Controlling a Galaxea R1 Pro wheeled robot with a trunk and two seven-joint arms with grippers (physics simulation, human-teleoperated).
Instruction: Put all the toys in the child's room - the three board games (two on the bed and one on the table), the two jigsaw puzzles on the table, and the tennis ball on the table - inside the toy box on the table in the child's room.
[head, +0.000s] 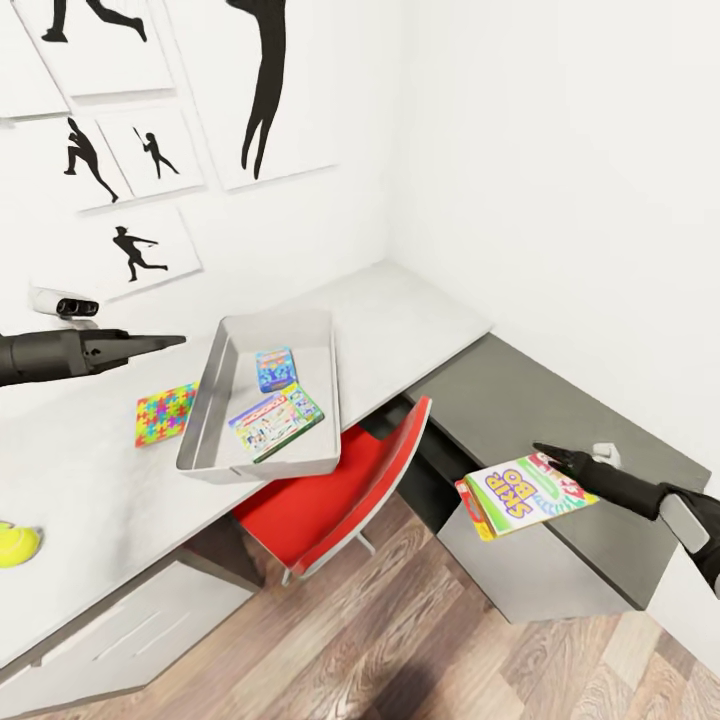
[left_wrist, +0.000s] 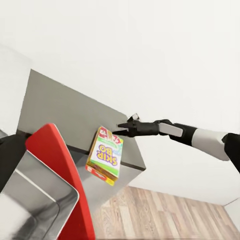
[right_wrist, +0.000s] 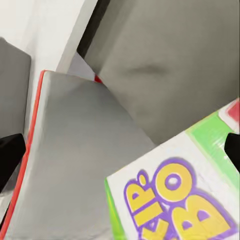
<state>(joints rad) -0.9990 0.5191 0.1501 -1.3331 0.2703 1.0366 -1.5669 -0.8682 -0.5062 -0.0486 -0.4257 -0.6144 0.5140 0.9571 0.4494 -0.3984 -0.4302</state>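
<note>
White-walled corner, grey table. Right fingers open, not holding SKIP-BO box, which rests on the lower side unit, short of toy box. Left fingers look closed, empty, idle.

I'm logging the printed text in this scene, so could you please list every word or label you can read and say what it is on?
"SKIP-BO": purple-outlined yellow letters on the white and green board game near the right gripper, on the lower dark grey side unit.
Board game in the toy box: print too small to read.
Smaller blue box in the toy box: unreadable.
Jigsaw puzzle on the table: coloured pieces, no text.
Wall pictures: silhouettes, no words.
</note>
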